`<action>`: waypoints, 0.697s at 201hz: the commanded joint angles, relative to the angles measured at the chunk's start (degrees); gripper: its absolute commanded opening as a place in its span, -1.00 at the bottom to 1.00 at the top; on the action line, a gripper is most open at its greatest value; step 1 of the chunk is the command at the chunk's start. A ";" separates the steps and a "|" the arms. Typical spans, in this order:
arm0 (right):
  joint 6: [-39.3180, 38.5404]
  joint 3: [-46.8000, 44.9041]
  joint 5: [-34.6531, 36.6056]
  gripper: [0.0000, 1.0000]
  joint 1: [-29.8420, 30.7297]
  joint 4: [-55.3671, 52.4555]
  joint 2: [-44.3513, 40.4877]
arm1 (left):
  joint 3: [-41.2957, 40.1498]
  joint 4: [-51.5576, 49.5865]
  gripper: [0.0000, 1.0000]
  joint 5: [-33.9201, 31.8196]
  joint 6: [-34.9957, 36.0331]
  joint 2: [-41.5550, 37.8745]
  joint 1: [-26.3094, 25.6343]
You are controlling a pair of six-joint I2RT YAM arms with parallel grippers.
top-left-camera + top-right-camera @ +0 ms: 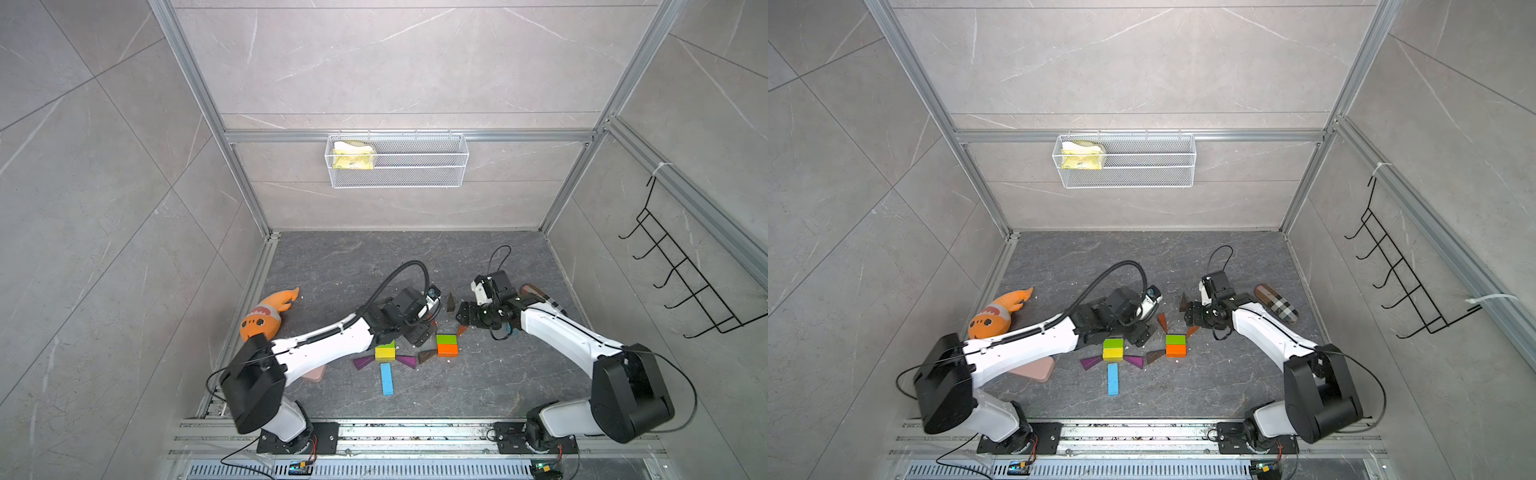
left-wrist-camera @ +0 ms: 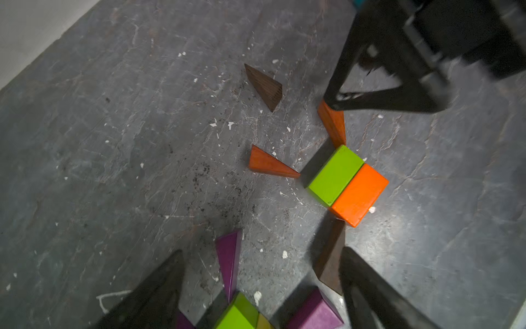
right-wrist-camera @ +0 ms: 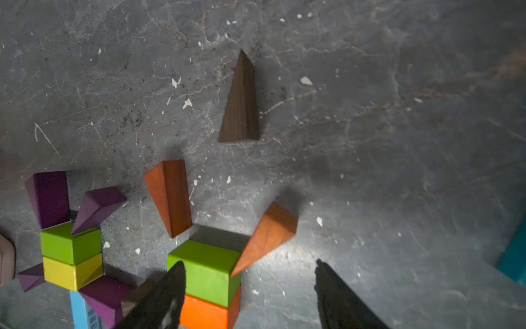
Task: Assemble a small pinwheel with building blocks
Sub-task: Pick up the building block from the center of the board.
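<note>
Left gripper (image 2: 262, 250) spread wide, empty, just beside the green-and-orange wooden brick pair (image 2: 347, 185). Right gripper (image 3: 250, 262) part open, gripping nothing, one fingertip (image 2: 331, 104) at the orange wooden wedge (image 3: 267, 236) whose tip meets that pair's green corner. Wedge likely light, rigid, slick; pinch its flat parallel faces, not the taper.
</note>
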 commanded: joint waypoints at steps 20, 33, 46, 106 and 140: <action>1.83 9.31 9.16 0.38 4.64 0.57 9.75 | -3.88 1.42 1.00 13.96 -1.49 -8.15 4.64; 2.50 11.91 12.12 0.36 5.36 -0.94 12.45 | -3.77 -0.11 1.00 16.82 -1.03 -9.16 6.09; 3.40 13.66 15.01 0.35 5.74 -2.19 14.34 | -3.64 -1.53 1.00 17.45 -0.32 -9.83 6.91; 5.45 17.30 18.53 0.25 6.40 -3.25 19.43 | -5.79 -1.51 1.00 20.50 1.15 -11.04 10.39; 6.39 18.44 16.74 0.11 6.46 -2.49 21.86 | -6.34 -0.69 1.00 22.32 1.21 -10.98 11.09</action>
